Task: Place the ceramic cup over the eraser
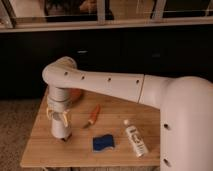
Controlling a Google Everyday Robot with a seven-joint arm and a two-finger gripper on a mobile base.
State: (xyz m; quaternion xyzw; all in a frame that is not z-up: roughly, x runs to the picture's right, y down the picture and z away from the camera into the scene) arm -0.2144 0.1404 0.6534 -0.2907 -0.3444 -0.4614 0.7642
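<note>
The ceramic cup (59,127) is a plain white cup at the left of the wooden table (80,152), straight under my wrist. My gripper (60,120) points down and sits right on the cup, with yellowish fingers around it. The eraser (66,136) shows as a small dark block at the cup's lower right rim, partly under it. I cannot tell whether the cup rests on the table or hangs just above it.
An orange carrot-shaped object (93,115) lies mid-table. A blue wavy-edged pad (103,142) lies near the front edge. A white labelled bottle (136,140) lies on its side at the right. An orange object (75,95) sits behind my arm. A dark cabinet stands behind the table.
</note>
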